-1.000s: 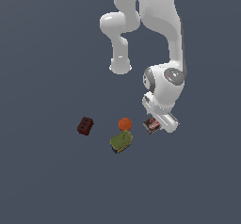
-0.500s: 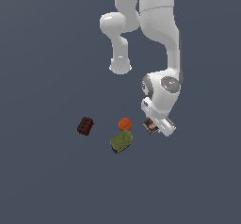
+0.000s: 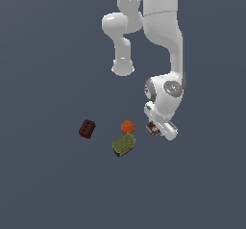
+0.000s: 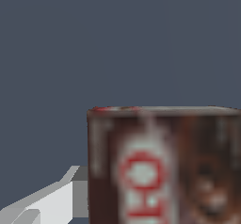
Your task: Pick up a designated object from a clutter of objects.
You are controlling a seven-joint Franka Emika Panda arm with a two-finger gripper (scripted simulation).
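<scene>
Brown box (image 3: 153, 128) sitting at gripper (image 3: 158, 130) | jaw state: cannot tell, fingers hidden | risk: box slipping sideways if gripper is closing off-centre, nudging ball (image 3: 127, 126)
</scene>
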